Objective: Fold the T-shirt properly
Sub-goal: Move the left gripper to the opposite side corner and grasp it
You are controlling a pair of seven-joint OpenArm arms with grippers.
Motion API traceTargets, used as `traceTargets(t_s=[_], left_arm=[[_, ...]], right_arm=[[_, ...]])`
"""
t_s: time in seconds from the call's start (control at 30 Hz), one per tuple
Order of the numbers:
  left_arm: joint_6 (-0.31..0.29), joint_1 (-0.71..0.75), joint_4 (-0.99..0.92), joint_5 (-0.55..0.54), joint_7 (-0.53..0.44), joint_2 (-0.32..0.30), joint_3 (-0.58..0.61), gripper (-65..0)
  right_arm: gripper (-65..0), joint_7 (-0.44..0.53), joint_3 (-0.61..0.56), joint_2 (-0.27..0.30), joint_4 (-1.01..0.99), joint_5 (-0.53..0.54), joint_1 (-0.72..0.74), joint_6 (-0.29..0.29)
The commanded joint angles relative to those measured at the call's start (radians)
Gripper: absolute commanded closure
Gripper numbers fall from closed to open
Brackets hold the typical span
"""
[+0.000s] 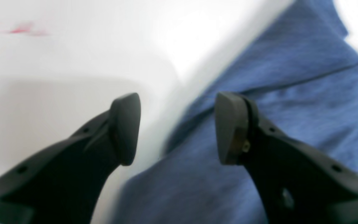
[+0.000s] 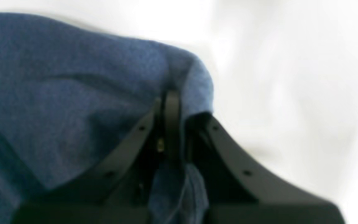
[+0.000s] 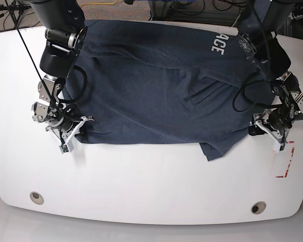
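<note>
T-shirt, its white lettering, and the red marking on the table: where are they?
T-shirt [image 3: 151, 85], base view, middle of the cloth.
White lettering [image 3: 221, 43], base view, printed letters near the far edge.
Red marking [image 3: 288, 164], base view, its corner line.

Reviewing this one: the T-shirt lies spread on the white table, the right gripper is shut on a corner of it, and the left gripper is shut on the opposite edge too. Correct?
Not quite. The left gripper is open, not shut on anything: the left wrist view shows a clear gap between its fingers over the T-shirt edge. The rest stands: the right gripper is shut on the cloth, spread on the white table.
</note>
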Motion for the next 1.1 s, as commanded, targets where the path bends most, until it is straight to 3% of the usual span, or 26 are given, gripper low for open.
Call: traceTargets(t_s=[0.0,0.23,0.5,0.7,1.07], left_arm=[[-0.005,-0.044,-0.008,-0.014,-0.023,0.0,0.023,-35.8],[0.0,-0.044,-0.022,-0.014,-0.074,0.017,0.124,-35.8],[0.006,-0.039,-0.023,-0.005,-0.086,0.032,0.141,-35.1],[0.078,-0.026,-0.023,-0.005,-0.088,0.031,0.141,-35.4],[0.087,-0.004,-0.02,-0.008,-0.089,-0.02,0.148,-35.8]], right_arm=[[-1.3,0.011,0.001,0.011,0.02,0.009,0.028,0.002],[-1.3,0.011,0.001,0.01,0.02,0.009,0.02,0.002],[-1.3,0.012,0.001,0.01,0.02,0.009,0.02,0.002],[-1.3,0.012,0.001,0.01,0.02,0.009,0.019,0.002],[-1.3,0.011,0.001,0.01,0.02,0.009,0.019,0.002]])
